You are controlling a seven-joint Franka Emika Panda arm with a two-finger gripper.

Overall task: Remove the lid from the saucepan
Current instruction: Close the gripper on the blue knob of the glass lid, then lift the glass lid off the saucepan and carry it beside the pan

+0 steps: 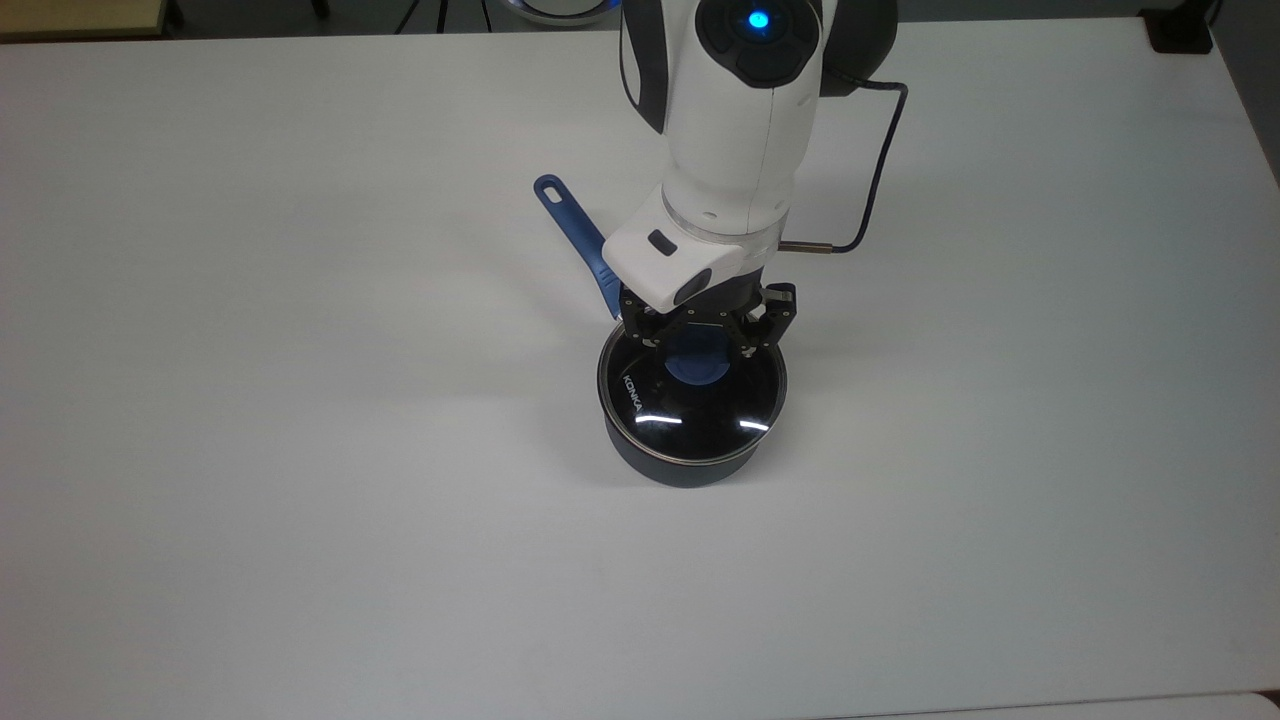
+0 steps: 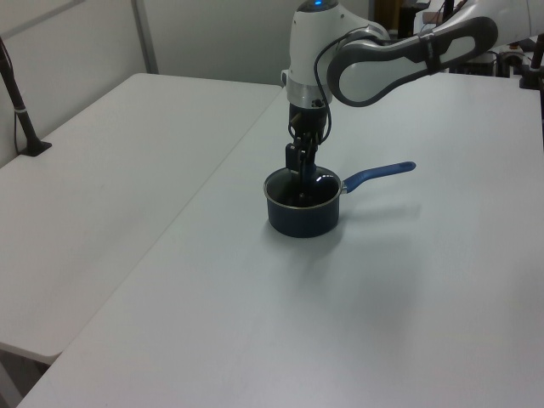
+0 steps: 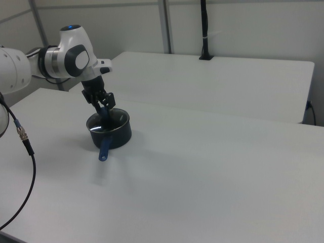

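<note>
The saucepan (image 1: pixel 680 465) stands mid-table, dark navy, its long blue handle (image 1: pixel 575 225) pointing toward the top view's upper left. The glass lid (image 1: pixel 690 410) with white KONKA lettering rests flat on the pan's rim. My gripper (image 1: pixel 698 345) reaches down from above, and its black fingers press against both sides of the lid's blue knob (image 1: pixel 698 370). In the left view the gripper (image 2: pixel 299 174) stands upright over the saucepan (image 2: pixel 303 217). The right view has the gripper (image 3: pixel 106 112) at the saucepan (image 3: pixel 117 135), the handle (image 3: pixel 105 148) pointing toward the camera.
A thin dark cable (image 1: pixel 880 170) loops from my wrist on the top view's right. The white table (image 1: pixel 300 500) spreads wide around the pan. A second white table (image 2: pixel 102 170) adjoins in the left view, with a black post (image 2: pixel 17 102) clamped to it.
</note>
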